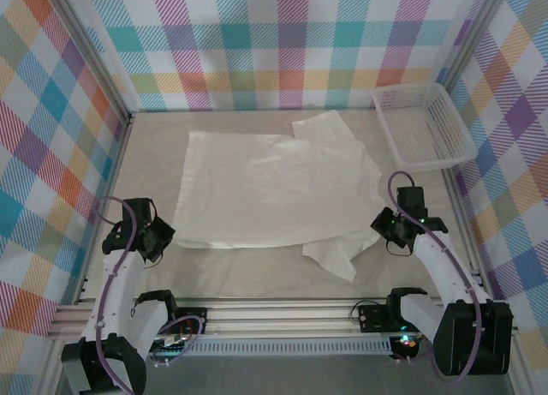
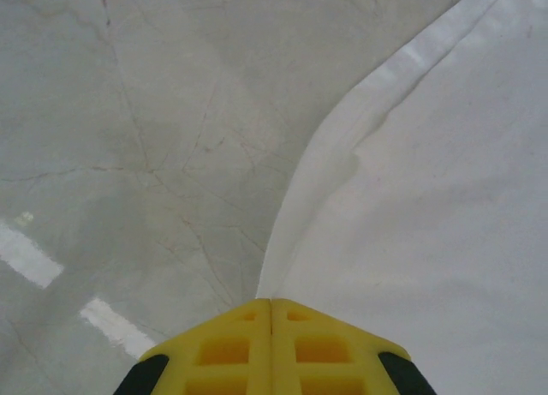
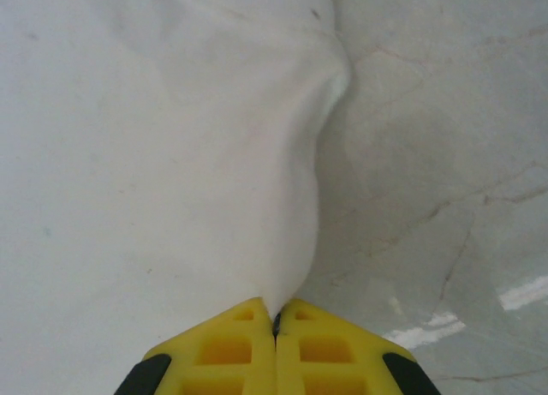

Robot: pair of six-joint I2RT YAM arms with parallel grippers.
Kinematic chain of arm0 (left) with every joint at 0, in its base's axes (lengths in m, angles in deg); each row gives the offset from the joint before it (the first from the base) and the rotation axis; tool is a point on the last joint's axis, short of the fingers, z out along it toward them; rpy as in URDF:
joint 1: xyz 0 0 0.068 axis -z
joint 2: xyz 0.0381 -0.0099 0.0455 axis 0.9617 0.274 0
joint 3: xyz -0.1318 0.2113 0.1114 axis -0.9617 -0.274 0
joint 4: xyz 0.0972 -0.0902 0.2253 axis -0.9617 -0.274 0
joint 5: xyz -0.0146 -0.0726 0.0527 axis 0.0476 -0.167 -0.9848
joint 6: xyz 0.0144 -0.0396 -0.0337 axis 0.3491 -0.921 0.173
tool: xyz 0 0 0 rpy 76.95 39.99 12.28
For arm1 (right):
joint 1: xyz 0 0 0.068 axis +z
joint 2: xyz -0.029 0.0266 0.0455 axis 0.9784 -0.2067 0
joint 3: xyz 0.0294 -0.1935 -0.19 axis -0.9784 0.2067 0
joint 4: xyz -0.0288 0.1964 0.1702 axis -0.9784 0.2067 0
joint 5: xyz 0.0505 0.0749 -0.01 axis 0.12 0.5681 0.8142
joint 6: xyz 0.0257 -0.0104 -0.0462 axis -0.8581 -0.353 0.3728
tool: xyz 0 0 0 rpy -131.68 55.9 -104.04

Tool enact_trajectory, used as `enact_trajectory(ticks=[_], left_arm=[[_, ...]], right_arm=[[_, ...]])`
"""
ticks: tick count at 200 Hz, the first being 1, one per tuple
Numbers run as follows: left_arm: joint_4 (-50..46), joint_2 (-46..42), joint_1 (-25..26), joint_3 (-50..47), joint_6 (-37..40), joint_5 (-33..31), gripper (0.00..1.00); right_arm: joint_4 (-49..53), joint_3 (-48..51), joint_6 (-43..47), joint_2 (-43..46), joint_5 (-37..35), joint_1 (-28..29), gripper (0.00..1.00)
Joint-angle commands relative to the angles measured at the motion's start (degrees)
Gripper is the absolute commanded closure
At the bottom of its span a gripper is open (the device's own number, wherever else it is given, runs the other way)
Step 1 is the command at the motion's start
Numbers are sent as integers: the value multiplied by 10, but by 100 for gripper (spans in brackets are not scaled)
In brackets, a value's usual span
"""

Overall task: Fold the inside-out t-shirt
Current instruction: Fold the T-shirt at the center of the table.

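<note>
On table [image 1: 257, 275]: white t-shirt [image 1: 274, 185] at center, spread mostly flat, near-right sleeve rumpled
left gripper [image 1: 164, 238]: fingers closed, pinching t-shirt's near-left edge
right gripper [image 1: 387, 226]: fingers closed, pinching bunched fabric at t-shirt's right side
basket [image 1: 424, 125]: far right corner, near t-shirt

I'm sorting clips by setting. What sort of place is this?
Probably a robot lab test cell, not a home: left arm and right arm bolted to an aluminium frame, plaid backdrop walls around the table, and a t-shirt laid out near a mesh basket.
</note>
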Motion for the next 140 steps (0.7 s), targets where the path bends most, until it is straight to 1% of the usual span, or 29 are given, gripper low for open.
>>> enact_trajectory(ticks=[1,26,36,53,75,91,110,140], left_arm=[[36,40,-1,59,9,-10,100],[79,119,-1,112,24,-24,100],[99,158,-1,133,26,-11,100],[128,225,3,170,23,40,100],[143,292,23,205,29,29,100],[160,326,24,217,32,30,100],[153,350,25,238,38,26,100],[146,368,25,254,48,-15,100]], right_arm=[[-8,-54,-3,-32,-2,-4,100],[-39,-104,-1,-100,-1,-5,100],[-46,-126,0,-128,-4,-5,100],[-59,-153,5,-169,-4,-5,100],[-74,-179,6,-208,0,-5,100],[-76,-202,6,-229,2,-5,100],[-76,-222,5,-243,0,-5,100],[-84,-244,6,-272,-4,-5,100]])
